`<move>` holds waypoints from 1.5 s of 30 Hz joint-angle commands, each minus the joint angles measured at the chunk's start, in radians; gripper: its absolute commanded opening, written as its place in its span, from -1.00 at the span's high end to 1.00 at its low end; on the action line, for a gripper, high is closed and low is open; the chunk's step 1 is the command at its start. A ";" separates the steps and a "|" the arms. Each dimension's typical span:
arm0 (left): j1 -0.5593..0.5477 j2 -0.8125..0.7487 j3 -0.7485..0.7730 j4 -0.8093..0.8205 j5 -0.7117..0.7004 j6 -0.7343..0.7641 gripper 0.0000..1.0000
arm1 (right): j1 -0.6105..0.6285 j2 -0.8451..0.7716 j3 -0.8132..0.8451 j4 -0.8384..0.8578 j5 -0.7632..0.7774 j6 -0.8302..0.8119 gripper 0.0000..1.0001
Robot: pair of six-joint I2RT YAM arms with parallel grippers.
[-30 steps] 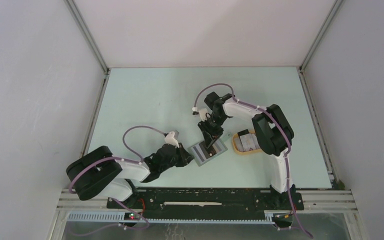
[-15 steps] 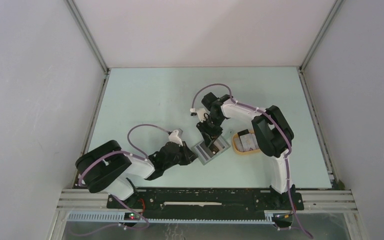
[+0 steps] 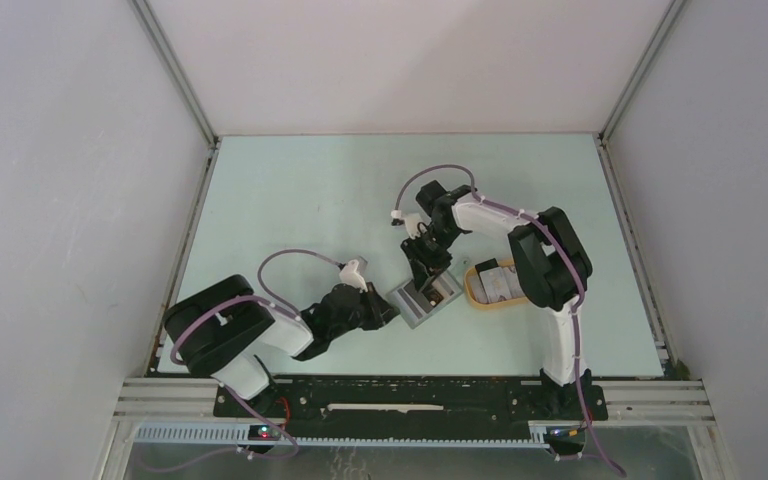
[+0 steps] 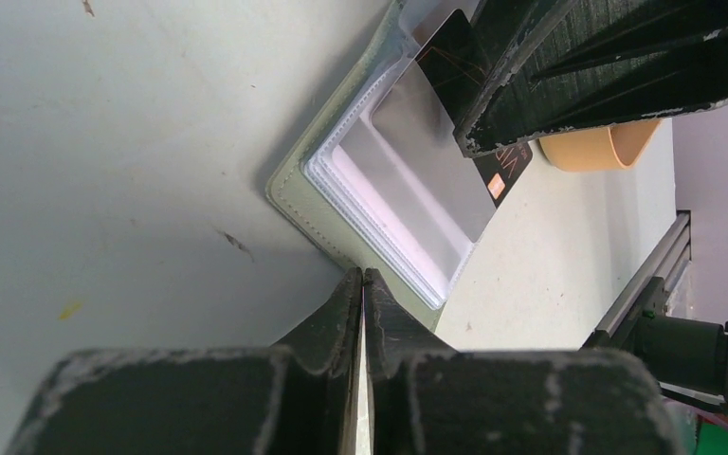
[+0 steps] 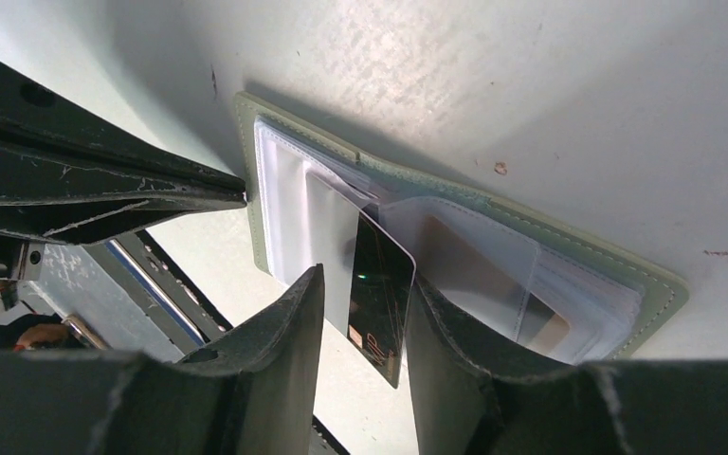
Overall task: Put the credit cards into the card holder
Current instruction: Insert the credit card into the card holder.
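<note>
The grey-green card holder (image 3: 422,303) lies open on the table, also seen in the left wrist view (image 4: 289,185) and the right wrist view (image 5: 662,303). My right gripper (image 3: 428,285) (image 5: 367,277) is over it, jaws apart. A black and grey credit card (image 5: 379,284) (image 4: 507,175) sits between them, its top end in a pale inner slot and its side against the right finger. My left gripper (image 3: 390,312) (image 4: 362,277) is shut, its tips on the holder's left edge.
The tan-yellow oval tray (image 3: 473,290) (image 4: 597,147) sits just right of the holder with more cards (image 3: 498,282) in it. The metal rail of the table's near edge (image 4: 645,294) runs in front of the holder. Both arms crowd the holder.
My left gripper has slid right to the holder's left edge. My right gripper has stayed over the holder, shifting slightly right and farther back, and the holder has turned a little.
</note>
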 commanded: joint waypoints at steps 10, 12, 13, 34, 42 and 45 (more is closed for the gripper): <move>0.005 0.048 0.005 -0.026 -0.016 0.000 0.85 | -0.037 -0.046 -0.007 -0.036 -0.053 -0.037 0.10; 0.005 0.052 0.005 -0.022 -0.014 0.000 0.85 | -0.041 -0.049 -0.009 -0.039 -0.055 -0.040 0.11; 0.007 0.054 0.004 -0.021 -0.014 -0.001 0.85 | -0.043 -0.050 -0.010 -0.040 -0.054 -0.040 0.11; 0.010 0.078 0.016 -0.006 0.004 0.001 0.87 | -0.005 -0.075 -0.036 -0.048 0.042 -0.054 0.15; 0.012 0.078 0.018 -0.006 0.006 0.003 0.87 | 0.060 -0.057 -0.034 -0.053 0.011 -0.052 0.16; 0.012 0.082 0.021 -0.004 0.009 0.003 0.87 | 0.084 -0.049 -0.030 -0.054 -0.006 -0.047 0.17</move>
